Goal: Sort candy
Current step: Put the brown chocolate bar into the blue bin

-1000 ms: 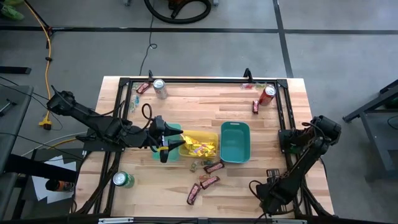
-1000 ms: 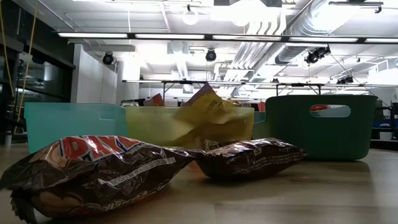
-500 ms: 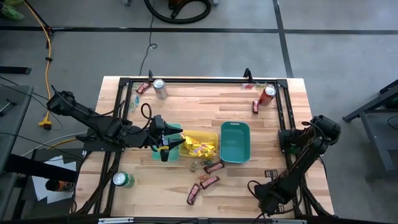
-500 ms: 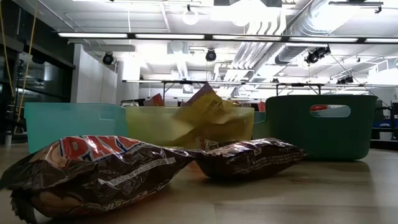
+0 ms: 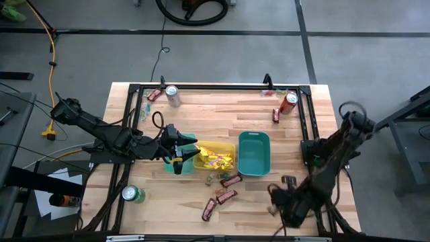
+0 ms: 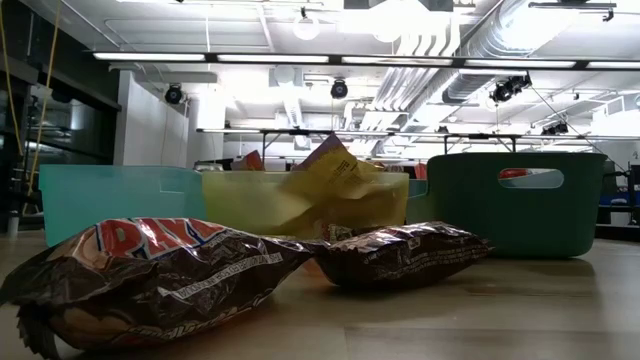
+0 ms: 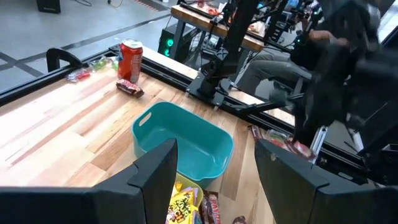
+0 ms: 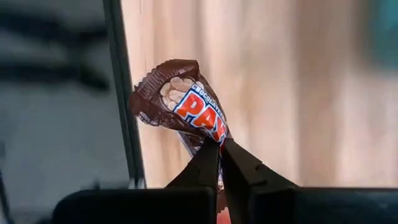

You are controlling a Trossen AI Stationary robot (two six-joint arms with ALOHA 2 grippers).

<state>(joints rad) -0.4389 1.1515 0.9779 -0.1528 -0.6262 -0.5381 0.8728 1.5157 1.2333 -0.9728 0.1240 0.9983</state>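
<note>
1. Cans first, at the table's left side: a green soda can [image 5: 132,194] stands upright near the front left corner, and a silver soda can [image 5: 173,95] stands near the back left, with a dark brown-and-red wrapped bar [image 5: 154,95] lying just beside it
2. Left gripper [image 5: 177,160] hangs over the pale teal plastic bin [image 5: 188,138], which sits just left of the yellow bin; its two dark fingers [image 7: 155,177] stand wide apart and hold nothing
3. Yellow plastic bin [image 5: 230,146] in the middle of the wooden table [image 5: 215,114] holds a heap of yellow square candy packets [image 5: 215,158]
4. Just in front of the yellow bin lie a few tiny mixed-colour pieces [image 5: 212,178], and near them three brown-and-red oblong candy bars [image 5: 226,196] rest on the bare wood, apart from one another; in the low view two of these crumpled bars [image 6: 160,270] fill the foreground with the three bins behind them
5. Deep teal plastic bin [image 5: 254,153] sits just right of the yellow one, and the left wrist view shows its inside bare [image 7: 186,146]
6. Red soda can [image 5: 289,102] stands upright near the back right corner, with another dark bar [image 5: 276,115] just beside it
7. Right gripper [image 5: 290,181] is at the table's front right edge, beside the black frame rail; its fingers are pinched together around the middle of a brown-and-red peanut bar in a crinkled wrapper [image 8: 183,106], which stands up from the fingertips [image 8: 208,163] clear of the wood
</note>
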